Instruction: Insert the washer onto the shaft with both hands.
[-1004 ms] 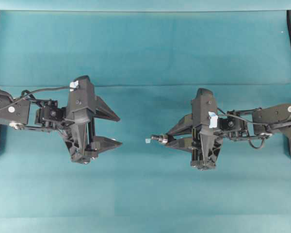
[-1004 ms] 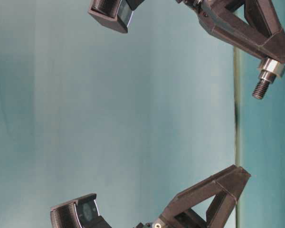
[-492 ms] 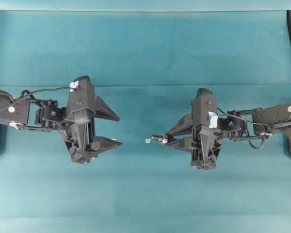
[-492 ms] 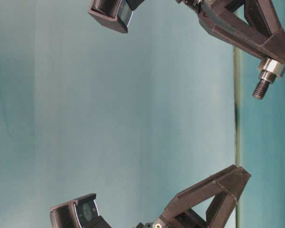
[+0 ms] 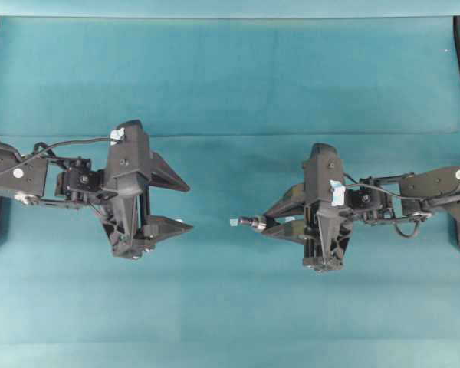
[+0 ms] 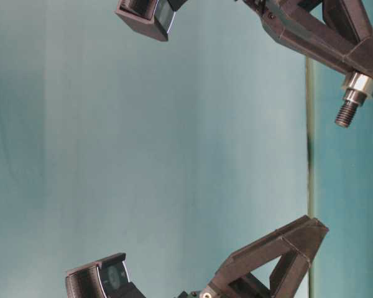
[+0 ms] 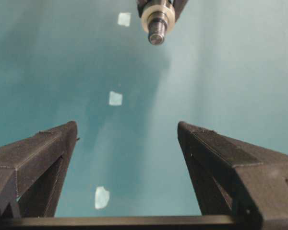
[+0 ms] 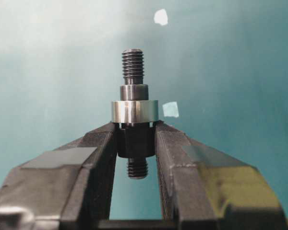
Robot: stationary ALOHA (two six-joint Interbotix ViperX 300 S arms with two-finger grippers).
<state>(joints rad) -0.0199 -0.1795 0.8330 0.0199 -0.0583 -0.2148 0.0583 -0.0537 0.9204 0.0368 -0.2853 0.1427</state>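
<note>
1. Already the washer (image 8: 134, 111) sits on the shaft (image 8: 133, 67): in the right wrist view a bright silvery ring circles the dark rod just above the fingertips, with the threaded end standing free beyond it. By that look, the main step is done.

2. Holding it is the right gripper (image 8: 134, 143), its jaws drawn narrow on the thick middle of the shaft, one finger on each side. A second short threaded end pokes out below the grip.

3. Opposite, at the left of the overhead frame, the left gripper (image 5: 185, 205) stands wide apart with nothing between its fingers. It is well apart from the shaft, which shows in the middle of that frame at the right gripper's tip (image 5: 253, 222).

4. What is left, I judge, is little: perhaps checking that the ring is seated against the collar, then setting the part down or drawing back.

5. Materials: the ring is polished metal with a flat smooth band; the shaft is dull dark grey, stepped, with fine threads at both ends. The fingers (image 7: 33, 158) are matte black, triangular and faintly ridged.

6. Under everything lies a smooth teal cloth (image 5: 230, 77), with small pale blue square markers (image 7: 115, 98) on it.
</note>
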